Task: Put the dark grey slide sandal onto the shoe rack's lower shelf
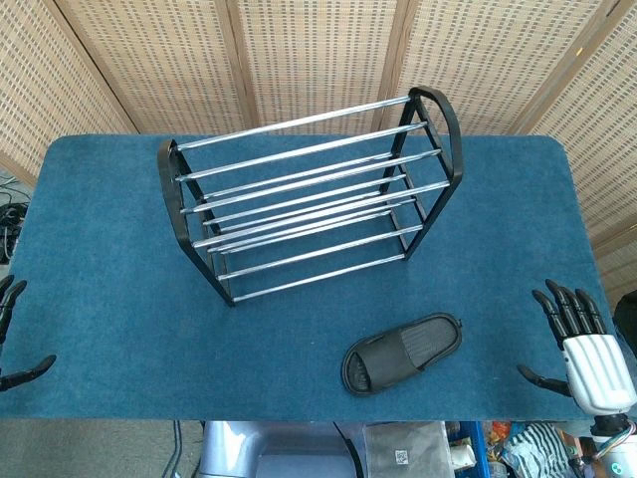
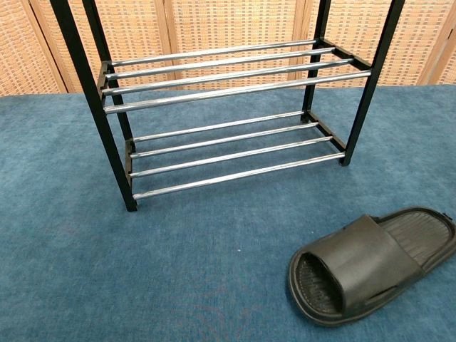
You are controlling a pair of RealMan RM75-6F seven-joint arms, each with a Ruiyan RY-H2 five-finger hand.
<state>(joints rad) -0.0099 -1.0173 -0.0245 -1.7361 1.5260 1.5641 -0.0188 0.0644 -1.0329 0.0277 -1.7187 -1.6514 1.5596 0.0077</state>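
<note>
Nearest me, the dark grey slide sandal [image 1: 402, 354] lies sole-down on the blue table covering [image 1: 100, 299], toward my right side, in front of the rack and apart from it. Its toe end points toward my near left, its heel toward the far right. I judge it light and rubbery: the strap band should flex under pressure while the footbed keeps its shape, and the matte surface should not slip much. The best hold is probably across the strap, or a pinch of the sole edge at the heel.

My right hand [image 1: 582, 349] hovers above the table's near right edge, palm down, fingers spread and pointing away from me, holding nothing; it is near the sandal but not touching it. My left hand [image 1: 15, 339] shows only as dark fingertips at the left edge, apparently spread and empty.

Farther back stands the shoe rack [image 1: 309, 194], black end frames joined by chrome rails. Its lower shelf [image 2: 235, 153] is bare, its open front facing me.
</note>
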